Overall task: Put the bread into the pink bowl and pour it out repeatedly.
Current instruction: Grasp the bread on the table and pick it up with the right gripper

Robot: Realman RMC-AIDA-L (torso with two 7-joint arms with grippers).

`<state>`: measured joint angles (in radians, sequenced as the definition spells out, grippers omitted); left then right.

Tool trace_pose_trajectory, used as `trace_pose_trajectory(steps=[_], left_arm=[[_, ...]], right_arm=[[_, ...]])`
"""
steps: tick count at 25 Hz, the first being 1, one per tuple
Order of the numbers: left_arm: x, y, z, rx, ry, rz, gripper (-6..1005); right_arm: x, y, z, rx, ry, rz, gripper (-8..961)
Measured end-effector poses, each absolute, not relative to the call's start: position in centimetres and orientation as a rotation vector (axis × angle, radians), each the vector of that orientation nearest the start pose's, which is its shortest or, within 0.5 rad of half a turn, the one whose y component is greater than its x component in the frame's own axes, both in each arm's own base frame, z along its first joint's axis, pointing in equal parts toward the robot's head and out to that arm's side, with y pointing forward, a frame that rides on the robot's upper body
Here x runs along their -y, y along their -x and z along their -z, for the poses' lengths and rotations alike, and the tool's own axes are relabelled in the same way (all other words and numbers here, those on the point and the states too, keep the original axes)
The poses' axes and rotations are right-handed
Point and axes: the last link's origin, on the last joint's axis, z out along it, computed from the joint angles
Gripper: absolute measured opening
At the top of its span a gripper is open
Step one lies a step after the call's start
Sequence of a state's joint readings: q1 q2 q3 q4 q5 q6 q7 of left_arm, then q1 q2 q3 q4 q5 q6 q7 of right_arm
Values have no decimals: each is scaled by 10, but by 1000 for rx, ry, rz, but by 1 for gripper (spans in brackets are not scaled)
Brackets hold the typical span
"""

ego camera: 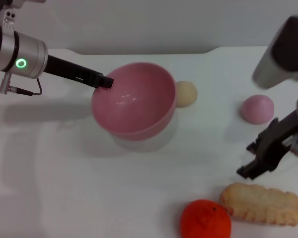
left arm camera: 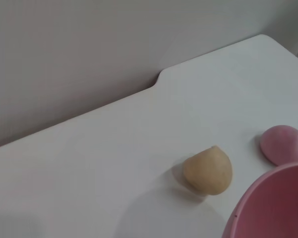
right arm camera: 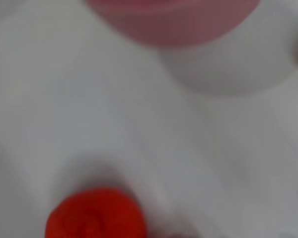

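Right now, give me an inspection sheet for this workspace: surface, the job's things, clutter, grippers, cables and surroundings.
Surface: white table, no spills seen.
Job's things: pink bowl tilted and raised, its shadow below it, empty inside; bread lying on the table at the near right edge, outside the bowl.
Clutter: orange fruit close beside the bread; beige ball behind the bowl; pink ball to the right.
Grippers: left gripper shut on the bowl's rim; right gripper hangs open just above the bread, holding nothing.
Cables: a thin grey one looped under the left wrist.
Surroundings: plain grey wall behind the table.
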<state>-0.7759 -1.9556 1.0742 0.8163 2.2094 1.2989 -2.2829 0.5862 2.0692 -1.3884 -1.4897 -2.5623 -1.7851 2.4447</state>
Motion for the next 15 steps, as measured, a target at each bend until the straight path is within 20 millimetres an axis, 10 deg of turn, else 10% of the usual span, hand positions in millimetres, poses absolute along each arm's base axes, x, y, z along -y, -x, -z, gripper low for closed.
trace_pose_trajectory(steps=[15], left_arm=[[-421, 202, -19, 1118, 2580, 118, 44]], right_arm=[[-315, -162, 1, -698, 2845, 861, 644]])
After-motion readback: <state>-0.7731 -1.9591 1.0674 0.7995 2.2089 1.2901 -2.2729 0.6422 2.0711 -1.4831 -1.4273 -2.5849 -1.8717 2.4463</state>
